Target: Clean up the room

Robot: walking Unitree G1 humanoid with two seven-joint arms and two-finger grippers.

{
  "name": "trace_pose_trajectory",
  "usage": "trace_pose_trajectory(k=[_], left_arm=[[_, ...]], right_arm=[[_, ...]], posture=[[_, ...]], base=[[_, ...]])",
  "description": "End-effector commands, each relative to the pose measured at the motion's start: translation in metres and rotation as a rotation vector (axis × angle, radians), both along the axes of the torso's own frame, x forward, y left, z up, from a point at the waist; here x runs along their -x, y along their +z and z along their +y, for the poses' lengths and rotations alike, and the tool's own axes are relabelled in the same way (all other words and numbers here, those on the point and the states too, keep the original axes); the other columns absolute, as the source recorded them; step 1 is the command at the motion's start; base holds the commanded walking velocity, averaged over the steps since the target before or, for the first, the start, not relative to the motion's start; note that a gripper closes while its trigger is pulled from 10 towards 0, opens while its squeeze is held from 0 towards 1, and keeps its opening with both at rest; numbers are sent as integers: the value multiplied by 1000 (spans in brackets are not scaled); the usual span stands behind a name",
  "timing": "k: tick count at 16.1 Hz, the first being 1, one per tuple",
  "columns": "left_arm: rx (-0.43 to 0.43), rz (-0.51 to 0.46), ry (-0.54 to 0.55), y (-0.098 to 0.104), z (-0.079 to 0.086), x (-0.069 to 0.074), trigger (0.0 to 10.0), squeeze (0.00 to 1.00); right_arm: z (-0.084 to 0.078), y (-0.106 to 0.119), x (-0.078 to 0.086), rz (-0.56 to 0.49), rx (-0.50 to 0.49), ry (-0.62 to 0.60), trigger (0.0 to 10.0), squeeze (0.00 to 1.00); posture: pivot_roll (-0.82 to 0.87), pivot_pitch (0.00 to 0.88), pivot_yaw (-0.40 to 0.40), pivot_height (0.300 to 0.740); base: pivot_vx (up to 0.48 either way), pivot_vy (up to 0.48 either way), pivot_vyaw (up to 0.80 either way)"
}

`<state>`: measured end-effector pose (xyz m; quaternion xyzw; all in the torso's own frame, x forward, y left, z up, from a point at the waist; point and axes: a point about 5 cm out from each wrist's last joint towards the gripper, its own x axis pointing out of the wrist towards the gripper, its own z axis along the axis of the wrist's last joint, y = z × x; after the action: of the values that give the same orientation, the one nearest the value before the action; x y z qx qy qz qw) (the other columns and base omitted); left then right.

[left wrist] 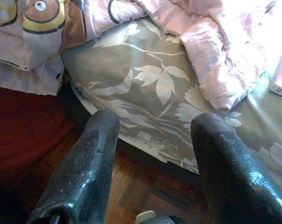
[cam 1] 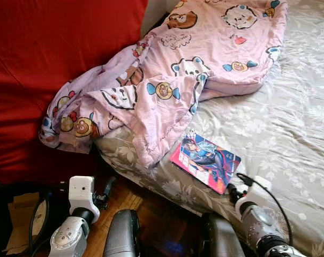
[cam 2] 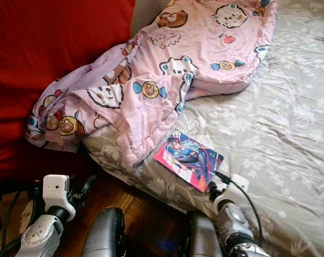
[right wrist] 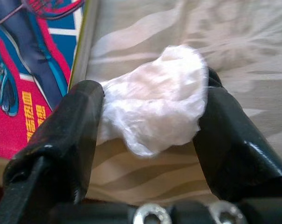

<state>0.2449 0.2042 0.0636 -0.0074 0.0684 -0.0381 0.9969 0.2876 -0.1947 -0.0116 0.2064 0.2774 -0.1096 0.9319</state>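
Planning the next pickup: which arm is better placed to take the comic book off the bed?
Left: its gripper is open, near the bed edge. The right gripper is open around a crumpled tissue.

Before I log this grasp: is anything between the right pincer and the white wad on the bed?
Nothing visible: the right pincer already has the crumpled white wad between its fingers, beside the pink comic book.

The pink quilt (cam 1: 172,69) is covering the bed's (cam 1: 290,123) upper left and spilling over its edge, blocking access there. The comic book (cam 1: 205,160) is lying near the bed's edge. Bare floral sheet is remaining open to the right. Red fabric (cam 1: 44,53) is closing the left side.
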Motion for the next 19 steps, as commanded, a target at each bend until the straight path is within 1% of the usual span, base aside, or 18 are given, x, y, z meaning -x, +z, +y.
trace_pose_trajectory(k=[1, 2, 3, 4, 5, 13, 17, 19], left_arm=[[-5, 34, 1, -6, 0, 4, 10000, 0], [-5, 36, 1, -7, 0, 4, 10000, 0], [-4, 36, 2, -7, 0, 4, 10000, 0], [-3, 36, 2, -7, 0, 3, 10000, 0], [-3, 36, 2, -7, -1, 3, 10000, 0], [-4, 34, 9, -7, 0, 0, 10000, 0], [-3, 33, 14, -8, -1, -3, 10000, 0], [-2, 31, 20, -9, -1, -6, 10000, 0]], right_arm=[[12, -12, 11, 52, -13, 55, 10000, 0], [13, -13, 12, 52, -14, 56, 10000, 0], [12, -13, 12, 52, -13, 55, 8471, 0], [12, -13, 12, 52, -10, 55, 2196, 0], [11, -12, 12, 51, -6, 54, 0, 0], [7, -11, 11, 48, 11, 44, 0, 0], [8, -13, 13, 62, 24, 51, 0, 0], [5, -13, 13, 55, 42, 40, 0, 0]], posture=[[137, 261, 32, 611], [136, 258, 31, 611], [136, 258, 31, 611], [134, 257, 31, 611], [134, 256, 31, 611], [133, 245, 29, 611], [129, 227, 24, 611], [125, 213, 19, 611]], base=[[0, 0, 0], [0, 0, 0], [0, 0, 0], [0, 0, 0], [0, 0, 0], [0, 0, 0], [0, 0, 0], [0, 0, 0]])
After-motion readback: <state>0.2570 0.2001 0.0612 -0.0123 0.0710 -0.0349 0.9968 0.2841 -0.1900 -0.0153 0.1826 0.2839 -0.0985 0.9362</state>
